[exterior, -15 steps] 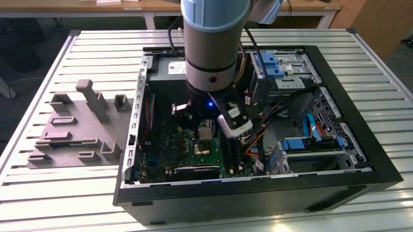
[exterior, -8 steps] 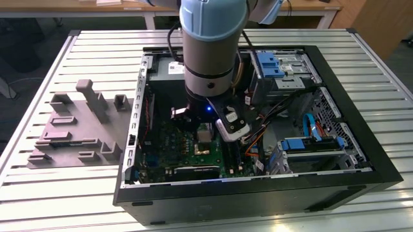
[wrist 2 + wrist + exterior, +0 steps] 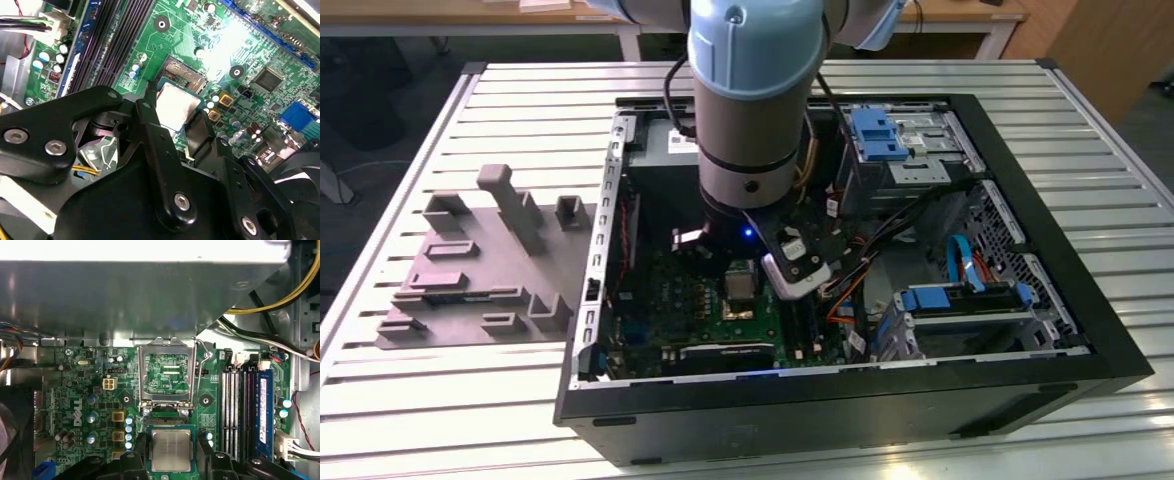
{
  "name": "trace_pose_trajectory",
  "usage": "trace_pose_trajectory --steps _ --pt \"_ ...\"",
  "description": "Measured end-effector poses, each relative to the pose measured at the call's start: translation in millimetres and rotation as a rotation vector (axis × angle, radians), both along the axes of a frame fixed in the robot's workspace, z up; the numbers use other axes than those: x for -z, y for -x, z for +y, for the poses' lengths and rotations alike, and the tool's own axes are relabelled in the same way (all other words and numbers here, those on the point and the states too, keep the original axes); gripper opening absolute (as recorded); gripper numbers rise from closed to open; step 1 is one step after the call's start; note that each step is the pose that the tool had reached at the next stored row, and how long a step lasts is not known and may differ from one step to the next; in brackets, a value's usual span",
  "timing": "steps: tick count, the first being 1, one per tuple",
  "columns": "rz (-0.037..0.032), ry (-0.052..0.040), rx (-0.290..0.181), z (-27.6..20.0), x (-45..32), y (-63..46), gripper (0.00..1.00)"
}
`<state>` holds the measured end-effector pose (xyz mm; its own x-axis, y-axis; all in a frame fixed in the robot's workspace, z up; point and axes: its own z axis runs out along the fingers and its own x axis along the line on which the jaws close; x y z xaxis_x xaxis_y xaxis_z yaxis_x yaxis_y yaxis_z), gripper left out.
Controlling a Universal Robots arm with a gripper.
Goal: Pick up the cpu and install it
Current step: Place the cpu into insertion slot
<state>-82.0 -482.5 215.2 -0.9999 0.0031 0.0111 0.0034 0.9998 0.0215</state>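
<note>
The cpu [image 3: 171, 450], a flat silvery square with a pale rim, sits between my two black fingertips, just over the open socket on the green motherboard [image 3: 80, 385]. My gripper [image 3: 171, 452] is shut on its two opposite edges. In the second wrist view the cpu [image 3: 176, 106] hangs slightly off from the dark socket opening [image 3: 184, 75], with one finger [image 3: 152, 125] against its side. The silver socket frame [image 3: 166, 372] stands flipped up beyond the socket, its lever [image 3: 200, 372] beside it. In the exterior view my arm [image 3: 747, 120] reaches down into the black computer case [image 3: 1067, 300].
Memory slots [image 3: 240, 410] run along one side of the socket, and small capacitors [image 3: 129, 432] line the other. Yellow and black cables [image 3: 270, 300] cross near the case wall. A grey plastic fixture [image 3: 467, 270] lies on the slatted table at the exterior view's left. Blue drive brackets [image 3: 878, 135] sit inside the case.
</note>
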Motion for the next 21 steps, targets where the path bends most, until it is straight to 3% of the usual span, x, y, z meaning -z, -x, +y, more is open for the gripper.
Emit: trace_pose_trajectory --steps 4,13,21 --pt "0.0 -0.0001 0.0 0.1 0.4 0.0 0.47" --pt "0.0001 -0.0002 -0.012 -1.5 14.3 1.1 0.47" --pt "0.0001 -0.0002 -0.013 -3.1 19.2 3.1 0.47"
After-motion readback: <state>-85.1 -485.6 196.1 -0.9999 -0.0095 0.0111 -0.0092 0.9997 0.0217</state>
